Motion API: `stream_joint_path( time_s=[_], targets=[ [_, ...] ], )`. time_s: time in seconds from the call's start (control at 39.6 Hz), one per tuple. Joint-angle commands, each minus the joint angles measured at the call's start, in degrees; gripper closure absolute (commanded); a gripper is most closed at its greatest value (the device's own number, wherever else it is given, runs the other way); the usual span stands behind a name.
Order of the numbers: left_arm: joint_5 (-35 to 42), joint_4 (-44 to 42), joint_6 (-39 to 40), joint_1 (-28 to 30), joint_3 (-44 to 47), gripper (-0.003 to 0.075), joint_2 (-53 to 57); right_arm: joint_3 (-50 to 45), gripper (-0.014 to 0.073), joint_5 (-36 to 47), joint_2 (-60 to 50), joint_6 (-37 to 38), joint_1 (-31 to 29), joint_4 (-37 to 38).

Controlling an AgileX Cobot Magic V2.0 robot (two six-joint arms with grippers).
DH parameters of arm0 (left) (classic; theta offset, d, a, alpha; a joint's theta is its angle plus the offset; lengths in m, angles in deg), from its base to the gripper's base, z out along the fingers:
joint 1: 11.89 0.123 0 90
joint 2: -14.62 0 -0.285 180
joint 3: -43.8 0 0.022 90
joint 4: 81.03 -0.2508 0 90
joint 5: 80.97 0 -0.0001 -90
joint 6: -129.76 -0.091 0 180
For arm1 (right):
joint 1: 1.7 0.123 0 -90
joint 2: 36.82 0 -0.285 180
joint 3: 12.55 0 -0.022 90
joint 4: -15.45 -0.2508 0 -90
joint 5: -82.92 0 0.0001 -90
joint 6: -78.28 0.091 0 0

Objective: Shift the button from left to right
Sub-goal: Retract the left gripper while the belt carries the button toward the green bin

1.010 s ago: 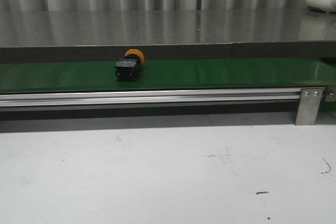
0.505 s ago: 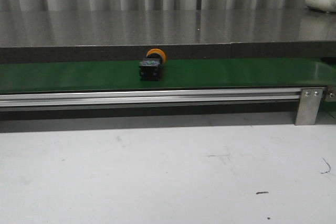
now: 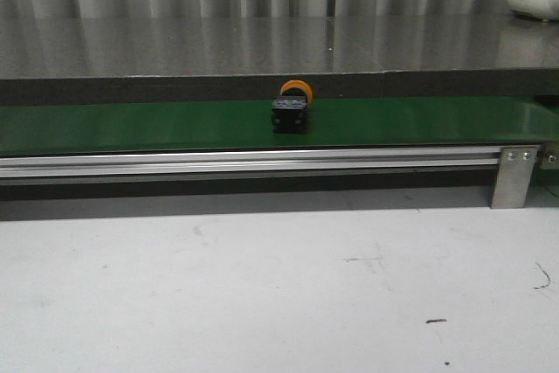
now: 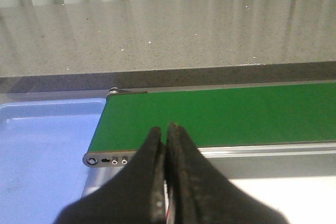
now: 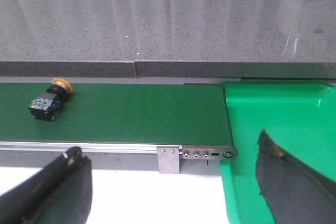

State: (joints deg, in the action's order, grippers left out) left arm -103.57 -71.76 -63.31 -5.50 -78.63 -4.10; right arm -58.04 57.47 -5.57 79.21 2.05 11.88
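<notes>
The button (image 3: 290,113), a black block with a yellow-orange cap, lies on its side on the green conveyor belt (image 3: 419,120) near the middle of the front view. It also shows in the right wrist view (image 5: 48,100), far off from my right gripper (image 5: 168,153), which is open and empty over the white table near the belt's end. My left gripper (image 4: 166,129) is shut and empty, its tips over the near edge of the belt's other end. Neither gripper shows in the front view.
A blue tray (image 4: 42,145) sits past the belt's left end. A green tray (image 5: 283,124) sits past its right end. An aluminium rail (image 3: 262,162) with a bracket (image 3: 514,176) runs along the belt's front. A grey stone counter (image 3: 262,45) lies behind.
The button has travelled to the right along the belt, from left of centre to about the middle. Nothing else has moved.
</notes>
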Motion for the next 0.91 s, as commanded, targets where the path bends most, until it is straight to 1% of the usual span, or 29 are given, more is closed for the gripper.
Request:
stream_joint_path(
  time_s=[0.0,0.53,0.68,0.88],
  targets=[
    [4.79,0.66,0.1,-0.19,-1.62,0.0741,-0.46,2.06,-0.0052,4.24,0.69,-0.25,0.0,-0.08],
    [4.79,0.66,0.1,-0.19,-1.62,0.0741,-0.46,2.06,-0.0052,4.36,1.58,-0.25,0.0,-0.08],
    [4.79,0.66,0.1,-0.19,-1.62,0.0741,-0.46,2.78,-0.0052,6.53,6.66,-0.25,0.0,-0.08],
    [4.79,0.66,0.1,-0.19,-1.62,0.0741,-0.46,8.53,-0.0052,9.76,19.52,-0.25,0.0,-0.08]
  ],
)
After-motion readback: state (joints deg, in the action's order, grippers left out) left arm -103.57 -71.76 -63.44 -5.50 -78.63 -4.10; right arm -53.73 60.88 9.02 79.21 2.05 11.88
